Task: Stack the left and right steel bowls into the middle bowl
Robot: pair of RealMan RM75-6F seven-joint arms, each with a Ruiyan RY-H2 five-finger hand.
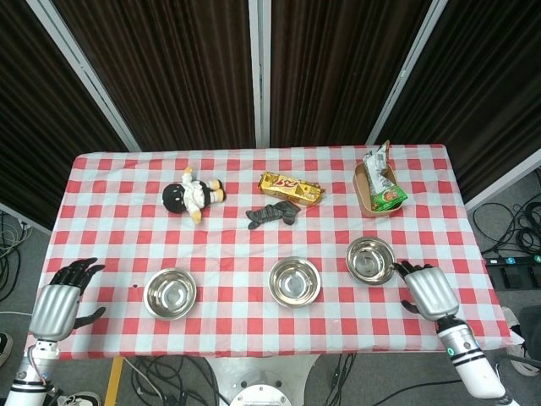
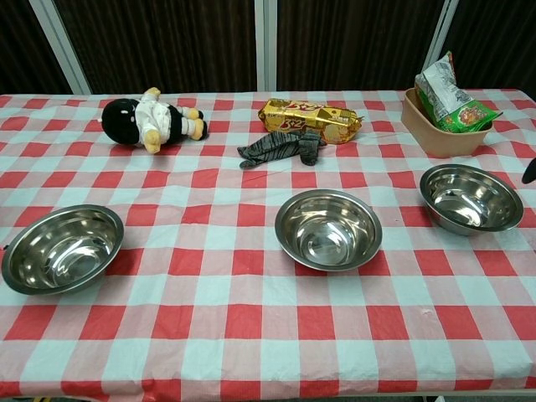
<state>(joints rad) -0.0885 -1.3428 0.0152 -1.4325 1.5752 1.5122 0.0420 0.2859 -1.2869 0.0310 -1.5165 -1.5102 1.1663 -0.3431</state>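
Three steel bowls sit in a row near the front of the checked table. The left bowl [image 1: 170,293] [image 2: 62,248], the middle bowl [image 1: 294,281] [image 2: 328,229] and the right bowl [image 1: 370,260] [image 2: 471,198] all stand upright and hold nothing. My right hand [image 1: 428,290] hovers just right of the right bowl, fingers apart and reaching toward its rim, holding nothing. A dark fingertip [image 2: 530,172] shows at the chest view's right edge. My left hand [image 1: 61,300] hangs open off the table's left front corner, well clear of the left bowl.
Behind the bowls lie a plush doll [image 1: 192,194], a gold snack packet [image 1: 291,189] and a grey cloth [image 1: 272,214]. A tan basket [image 1: 372,194] with snack bags stands at the back right, behind the right bowl.
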